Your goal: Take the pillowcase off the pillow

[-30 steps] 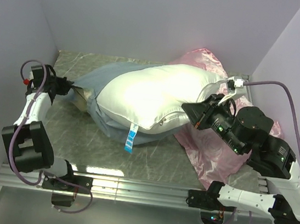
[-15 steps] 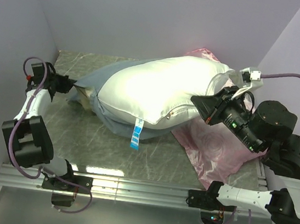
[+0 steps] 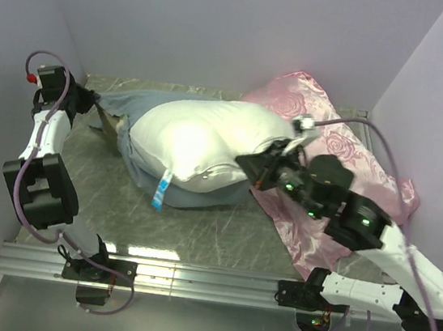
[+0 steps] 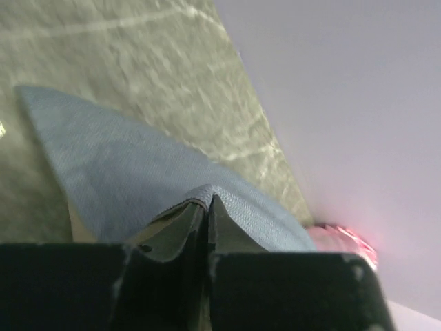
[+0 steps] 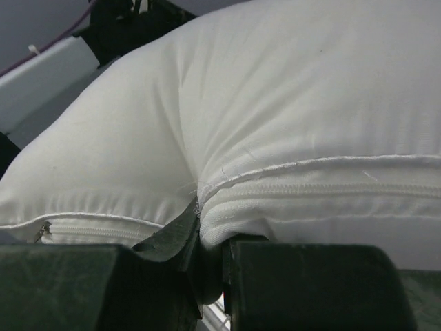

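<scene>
The white pillow [image 3: 200,138] lies mid-table with its small blue tag [image 3: 161,189] at the near edge. The pillowcase [image 3: 144,105] shows its grey-blue inside, bunched round the pillow's left end and underneath it. My left gripper [image 3: 91,104] is shut on a pinch of the pillowcase [image 4: 124,172] at the far left; its jaws [image 4: 207,203] are closed on the fold. My right gripper [image 3: 250,165] is shut on the pillow's right seamed edge; in the right wrist view the pillow [image 5: 289,103] fills the frame and its seam is pinched between the jaws [image 5: 201,215].
A pink satin rose-patterned cushion [image 3: 346,149] lies at the right, partly under my right arm; a bit shows in the left wrist view [image 4: 341,240]. Grey walls close in the left, back and right. The marbled table [image 3: 103,199] has a metal rail along the near edge.
My right gripper has swung left and lower with the pillow's edge, carrying the pillow left off the pink cushion. My left gripper has moved back and up, still holding the pillowcase.
</scene>
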Controlling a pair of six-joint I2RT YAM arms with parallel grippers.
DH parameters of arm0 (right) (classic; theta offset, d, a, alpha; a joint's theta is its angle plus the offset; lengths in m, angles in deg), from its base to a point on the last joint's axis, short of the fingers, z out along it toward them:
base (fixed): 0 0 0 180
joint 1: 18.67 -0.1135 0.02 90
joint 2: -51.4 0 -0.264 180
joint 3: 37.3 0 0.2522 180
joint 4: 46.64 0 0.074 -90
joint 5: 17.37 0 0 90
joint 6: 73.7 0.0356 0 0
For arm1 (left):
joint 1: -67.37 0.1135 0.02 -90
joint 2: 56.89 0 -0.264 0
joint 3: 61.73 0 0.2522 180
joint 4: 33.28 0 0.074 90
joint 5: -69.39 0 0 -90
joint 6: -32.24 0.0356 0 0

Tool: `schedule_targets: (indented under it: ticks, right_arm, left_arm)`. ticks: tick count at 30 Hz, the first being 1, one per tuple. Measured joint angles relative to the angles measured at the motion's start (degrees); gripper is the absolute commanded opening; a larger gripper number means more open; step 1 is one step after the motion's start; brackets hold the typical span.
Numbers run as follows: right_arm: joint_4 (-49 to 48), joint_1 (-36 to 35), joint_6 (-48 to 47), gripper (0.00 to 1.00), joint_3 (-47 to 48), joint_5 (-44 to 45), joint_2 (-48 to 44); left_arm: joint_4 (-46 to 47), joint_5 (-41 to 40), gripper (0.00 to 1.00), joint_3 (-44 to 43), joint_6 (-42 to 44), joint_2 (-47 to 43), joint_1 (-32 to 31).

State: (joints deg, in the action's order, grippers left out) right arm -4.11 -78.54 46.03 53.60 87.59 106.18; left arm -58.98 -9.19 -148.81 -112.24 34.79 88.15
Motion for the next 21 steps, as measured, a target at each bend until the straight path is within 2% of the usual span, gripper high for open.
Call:
schedule_targets:
  ticks: [1, 3, 4, 7, 10, 14, 17, 21]
  right_arm:
    - [-2.01, 0.00, 0.72, 0.00, -1.53, -1.01, 1.07]
    - [-6.05, -0.22, 2.14, 0.00, -4.09, -3.06, 4.61]
    - [-8.02, -0.33, 2.60, 0.00, -4.98, -4.09, 6.45]
    - [-13.81, -0.52, 4.44, 0.00, -7.26, -7.06, 13.05]
    - [-17.46, -0.63, 5.64, 0.00, -8.11, -8.83, 19.21]
    - [-20.39, -0.63, 6.51, 0.00, -8.55, -9.35, 25.40]
    - [-21.57, -0.63, 6.95, 0.00, -10.10, -9.25, 26.47]
    - [-23.21, -0.63, 7.37, 0.00, -10.99, -9.57, 26.56]
  left_arm:
    - [0.02, -0.37, 0.21, -1.16, 0.98, 1.11, 0.11]
    - [0.11, -0.26, 0.32, -2.97, 2.73, 3.45, 0.35]
    - [0.02, -0.22, 0.49, -3.67, 3.56, 4.66, 0.28]
    - [-0.66, -0.11, 0.68, -4.59, 6.10, 6.62, -0.44]
    - [-4.04, 0.04, 0.75, -6.60, 8.35, 6.43, -1.97]
    - [-7.39, -0.26, 0.79, -10.21, 11.15, 3.61, -3.89]
    - [-9.94, -0.83, 0.81, -11.34, 13.84, -2.03, -6.51]
    - [-11.21, -2.47, 0.82, -10.93, 16.70, -11.78, -14.67]
